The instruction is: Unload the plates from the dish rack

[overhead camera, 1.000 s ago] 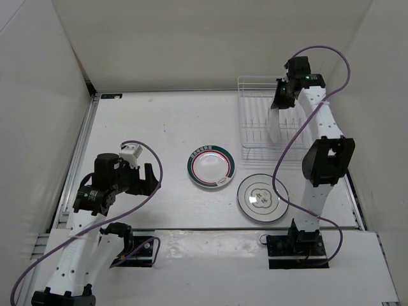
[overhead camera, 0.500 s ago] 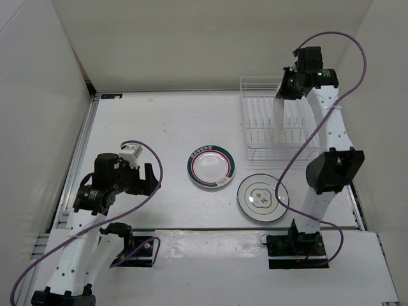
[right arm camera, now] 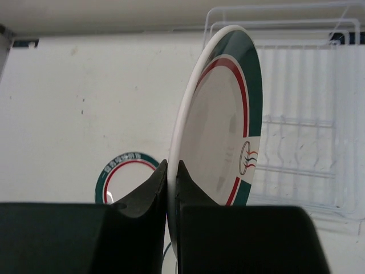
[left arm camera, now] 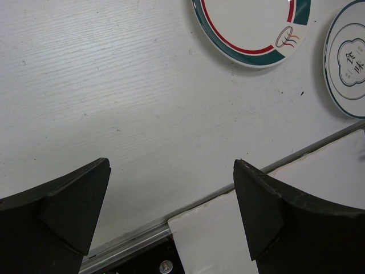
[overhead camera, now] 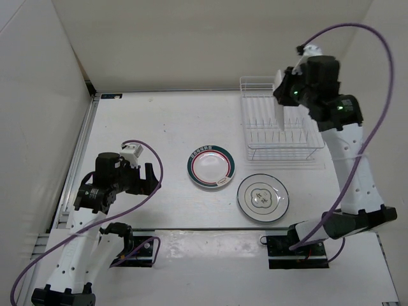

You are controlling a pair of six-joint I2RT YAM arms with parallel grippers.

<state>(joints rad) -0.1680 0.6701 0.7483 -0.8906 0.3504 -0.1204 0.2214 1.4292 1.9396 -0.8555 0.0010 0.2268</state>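
My right gripper [right arm camera: 171, 171] is shut on the rim of a green-and-red ringed plate [right arm camera: 219, 120] and holds it on edge, raised above the white wire dish rack [overhead camera: 280, 131]. In the top view the held plate [overhead camera: 281, 102] hangs edge-on over the rack's middle. A second green-and-red ringed plate [overhead camera: 211, 167] lies flat on the table, and it also shows in the right wrist view [right arm camera: 122, 177]. A plate with a thin dark rim and grey centre motif [overhead camera: 262, 197] lies flat near the front. My left gripper [left arm camera: 171, 200] is open and empty over bare table at the left [overhead camera: 143, 178].
White walls enclose the table on three sides. A metal rail and a white panel [left arm camera: 268, 228] run along the table's front edge below my left gripper. A purple cable [overhead camera: 376, 57] loops from the right arm.
My right arm has lifted the ringed plate up out of the rack's tines and swung higher and to the right. The left arm has not moved.
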